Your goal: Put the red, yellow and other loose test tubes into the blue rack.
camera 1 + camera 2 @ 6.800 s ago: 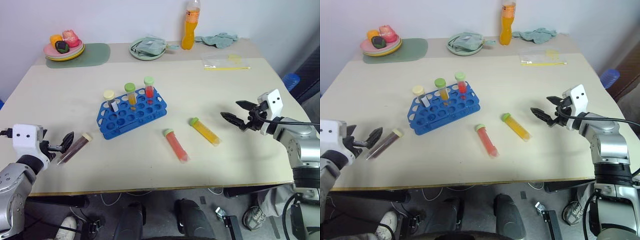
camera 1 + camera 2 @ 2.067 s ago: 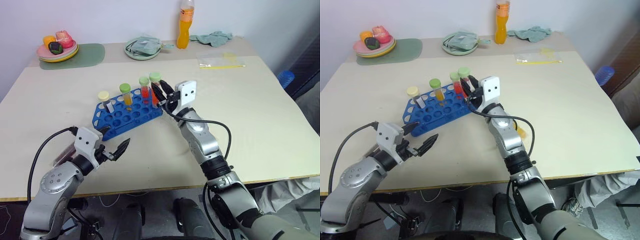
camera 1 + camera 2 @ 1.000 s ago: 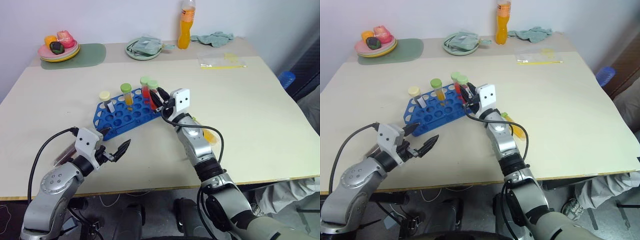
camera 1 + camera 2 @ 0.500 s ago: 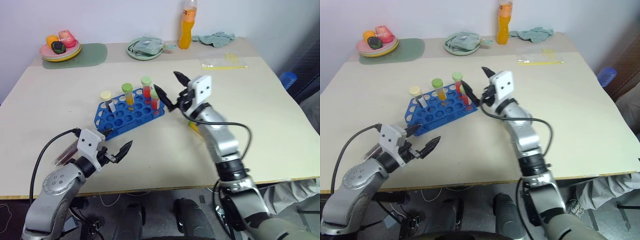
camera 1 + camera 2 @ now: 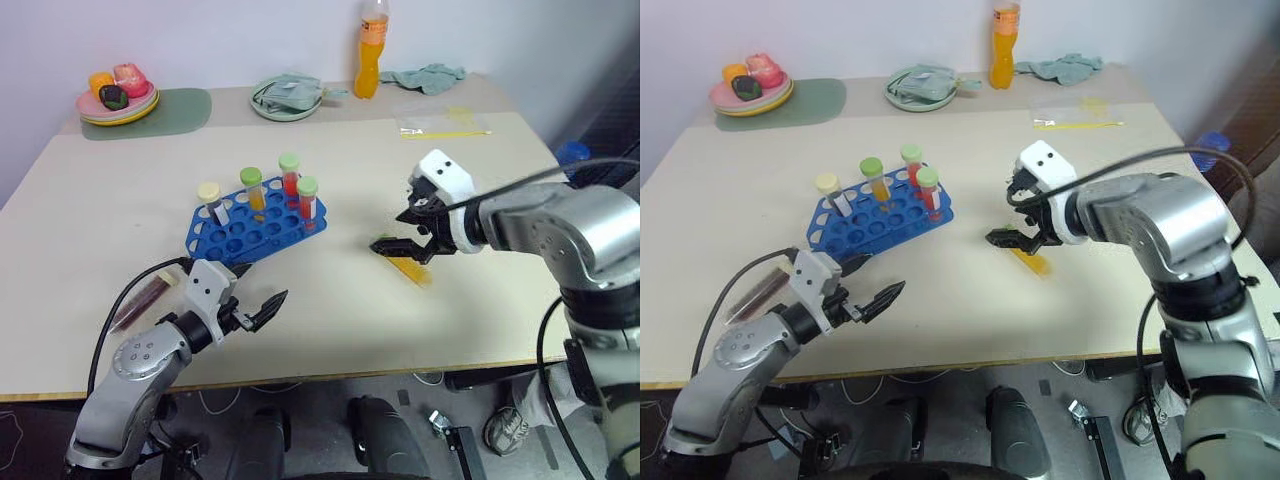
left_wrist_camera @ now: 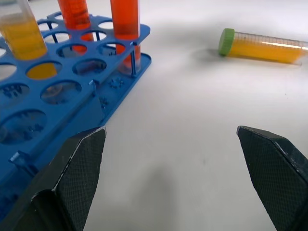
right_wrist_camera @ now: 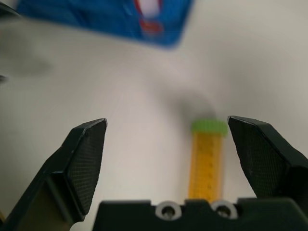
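Red tube racked, right claw now over the yellow one

Nearest the front edge of the tabletop (image 5: 520,300), toward its left corner, the left claw (image 5: 243,309) hovers just above the surface with its two black fingers spread wide and nothing between them. It has shifted to the right over the last second. Just behind it, close to the left edge, the dark brown tube (image 5: 143,299) lies flat on its side, not yet picked up.

Further in, the blue rack (image 5: 240,231) stands left of centre. A second ago the right claw had just let go of the red tube (image 5: 306,200) at the rack's right end; that tube now stands upright on its own in a hole there, green cap up, beside the three tubes already standing in the rack. So one of the three loose tubes is home.

Since letting go, the right claw (image 5: 1023,224) has swung away from the rack toward the right side of the tabletop and tipped downward. Its fingers are spread wide and empty, and in its wrist view the yellow tube (image 7: 208,156) lies between them, cap pointing toward the rack. The tube rests flat near the middle of the tabletop, right of the rack and well apart from it.

My reading: the yellow tube is next, and the claw needs to come down and close on it. The brown tube is the last one left, within the left claw's reach.
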Available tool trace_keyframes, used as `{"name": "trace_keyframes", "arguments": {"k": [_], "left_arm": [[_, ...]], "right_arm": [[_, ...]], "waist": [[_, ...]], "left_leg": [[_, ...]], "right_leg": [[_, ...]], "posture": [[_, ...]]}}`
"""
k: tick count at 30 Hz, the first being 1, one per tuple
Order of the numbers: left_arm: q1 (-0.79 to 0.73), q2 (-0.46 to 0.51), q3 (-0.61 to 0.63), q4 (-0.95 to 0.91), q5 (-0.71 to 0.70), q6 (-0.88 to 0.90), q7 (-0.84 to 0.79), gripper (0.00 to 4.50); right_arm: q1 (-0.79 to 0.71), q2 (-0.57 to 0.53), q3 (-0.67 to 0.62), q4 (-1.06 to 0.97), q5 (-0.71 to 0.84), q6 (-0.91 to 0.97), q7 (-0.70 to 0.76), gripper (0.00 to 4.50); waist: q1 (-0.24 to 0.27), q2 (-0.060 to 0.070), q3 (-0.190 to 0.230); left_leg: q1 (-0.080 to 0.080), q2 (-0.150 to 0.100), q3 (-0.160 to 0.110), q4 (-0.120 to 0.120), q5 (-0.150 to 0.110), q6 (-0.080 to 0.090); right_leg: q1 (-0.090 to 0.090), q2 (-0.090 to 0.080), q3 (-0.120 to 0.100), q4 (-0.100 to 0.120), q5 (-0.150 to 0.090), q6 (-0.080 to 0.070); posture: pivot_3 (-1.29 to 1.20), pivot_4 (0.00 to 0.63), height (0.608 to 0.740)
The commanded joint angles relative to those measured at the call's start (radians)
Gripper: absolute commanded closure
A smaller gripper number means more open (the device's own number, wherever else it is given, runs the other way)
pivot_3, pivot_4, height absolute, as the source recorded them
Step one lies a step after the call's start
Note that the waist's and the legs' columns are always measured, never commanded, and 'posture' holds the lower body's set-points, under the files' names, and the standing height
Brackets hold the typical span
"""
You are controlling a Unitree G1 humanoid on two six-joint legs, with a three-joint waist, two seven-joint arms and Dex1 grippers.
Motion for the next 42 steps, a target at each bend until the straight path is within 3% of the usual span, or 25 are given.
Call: {"name": "trace_keyframes", "arguments": {"k": [1, 6, 17, 20, 25, 26, 30, 34, 37, 42], "left_arm": [[-0.006, -0.011, -0.012, -0.017, 0.014, -0.03, -0.002, 0.0], [0.037, -0.024, -0.038, -0.044, 0.032, -0.043, 0.002, 0.0], [0.076, -0.042, -0.051, -0.079, 0.042, -0.043, 0.024, 0.0], [0.072, -0.041, -0.051, -0.079, 0.042, -0.043, 0.023, 0.0], [0.068, -0.037, -0.048, -0.077, 0.039, -0.042, 0.017, 0.0], [0.068, -0.036, -0.047, -0.076, 0.039, -0.042, 0.016, 0.0], [0.072, -0.034, -0.041, -0.078, 0.037, -0.041, 0.014, 0.0], [0.098, -0.029, 0.021, -0.074, 0.035, -0.044, 0.036, 0.0], [0.119, -0.031, 0.085, -0.069, 0.016, -0.045, 0.051, 0.0], [0.129, -0.023, 0.183, -0.025, 0.023, -0.058, 0.069, 0.0]], "right_arm": [[-0.04, 0.016, 0.052, 0.09, -0.017, 0.059, -0.04, 0.05], [-0.1, 0.071, 0.111, 0.242, -0.05, 0.065, -0.096, 0.05], [-0.144, 0.101, 0.203, 0.376, -0.113, 0.036, -0.1, 0.05], [-0.142, 0.105, 0.212, 0.386, -0.127, 0.021, -0.093, 0.85], [-0.136, 0.093, 0.212, 0.339, -0.126, 0.037, -0.079, 3.47], [-0.136, 0.091, 0.209, 0.329, -0.125, 0.041, -0.076, 3.73], [-0.118, 0.07, 0.168, 0.246, -0.089, 0.034, -0.034, 3.79], [0.083, 0.057, 0.007, -0.1, 0.003, -0.327, 0.115, 3.79], [0.194, 0.193, -0.093, -0.193, 0.039, -0.522, 0.105, 3.79], [0.284, 0.516, -0.017, -0.042, -0.154, -0.959, -0.068, 3.79]], "waist": [[0.006, 0.0, 0.0], [0.006, 0.0, 0.0], [-0.001, 0.0, 0.0], [-0.003, 0.0, 0.0], [-0.005, 0.0, 0.0], [-0.005, 0.0, 0.0], [-0.005, 0.0, 0.0], [0.001, 0.0, 0.0], [-0.009, 0.0, 0.0], [-0.009, -0.001, 0.0]], "left_leg": [[-0.001, 0.0, 0.0, 0.0, 0.0, 0.0], [-0.001, -0.001, 0.001, 0.0, 0.0, 0.0], [-0.001, 0.0, 0.0, 0.0, 0.0, 0.0], [-0.001, 0.0, 0.0, 0.0, 0.0, 0.0], [-0.001, 0.0, 0.0, -0.001, 0.0, 0.0], [-0.001, 0.0, 0.0, -0.001, 0.0, 0.0], [-0.001, 0.0, 0.0, -0.001, 0.0, 0.0], [-0.001, 0.0, -0.001, -0.001, 0.0, 0.001], [-0.001, 0.0, 0.0, -0.001, -0.001, 0.001], [0.001, 0.002, 0.0, 0.0, 0.0, 0.001]], "right_leg": [[0.0, 0.0, 0.0, -0.001, 0.0, 0.0], [-0.001, -0.001, 0.0, -0.001, 0.0, 0.0], [-0.001, 0.0, 0.0, 0.0, 0.0, 0.0], [-0.001, 0.0, 0.0, 0.0, 0.0, 0.0], [-0.001, 0.0, 0.0, 0.0, 0.0, 0.0], [-0.001, 0.0, 0.0, 0.0, 0.0, 0.0], [-0.001, 0.0, 0.0, 0.0, 0.0, 0.0], [-0.001, 0.0, -0.001, -0.001, 0.0, 0.001], [-0.001, 0.0, -0.001, 0.0, -0.001, 0.002], [0.0, 0.002, 0.0, 0.002, 0.0, 0.001]], "posture": [[0.0, 0.15, 0.74], [0.0, 0.15, 0.74], [0.0, 0.15, 0.74], [0.0, 0.15, 0.74], [0.0, 0.15, 0.74], [0.0, 0.15, 0.74], [0.0, 0.15, 0.74], [0.0, 0.15, 0.74], [0.0, 0.15, 0.74], [0.0, 0.15, 0.74]]}}
